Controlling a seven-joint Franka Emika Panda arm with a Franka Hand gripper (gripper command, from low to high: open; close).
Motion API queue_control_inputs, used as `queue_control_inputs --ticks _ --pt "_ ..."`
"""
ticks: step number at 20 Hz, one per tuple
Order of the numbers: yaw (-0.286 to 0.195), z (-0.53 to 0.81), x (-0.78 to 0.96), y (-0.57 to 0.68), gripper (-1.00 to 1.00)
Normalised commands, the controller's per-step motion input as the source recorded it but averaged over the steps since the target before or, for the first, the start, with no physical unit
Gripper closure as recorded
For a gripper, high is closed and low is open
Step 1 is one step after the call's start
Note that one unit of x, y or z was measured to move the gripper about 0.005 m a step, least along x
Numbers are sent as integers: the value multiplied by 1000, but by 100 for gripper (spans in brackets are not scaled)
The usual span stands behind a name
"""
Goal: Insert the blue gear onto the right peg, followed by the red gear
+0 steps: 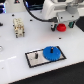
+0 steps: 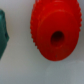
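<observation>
We log blue gear (image 1: 52, 53) seated flat on plate (image 1: 35, 58), near table's (image 1: 15, 70) front edge, over plate's end on exterior view's right; right peg visible through its hub. Other peg (image 1: 35, 56) bare, upright. Red gear (image 1: 61, 27) lies on table toward far edge, well apart from plate. Gripper (image 1: 61, 22) hangs directly over red gear; finger spread unclear, grasp undetermined, cannot tell. Wrist view: red gear (image 2: 55, 31) fills frame, hub hole visible, blurred green object (image 2: 3, 36) beside it. Beige block (image 1: 19, 27) stands toward far corner.
</observation>
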Motion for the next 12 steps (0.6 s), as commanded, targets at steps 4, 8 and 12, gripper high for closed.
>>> queue_control_inputs --ticks 4,8,12 --pt "0 -112 -187 2 100" --pt "0 -74 -163 4 100" --pt "0 -47 -156 -3 100"
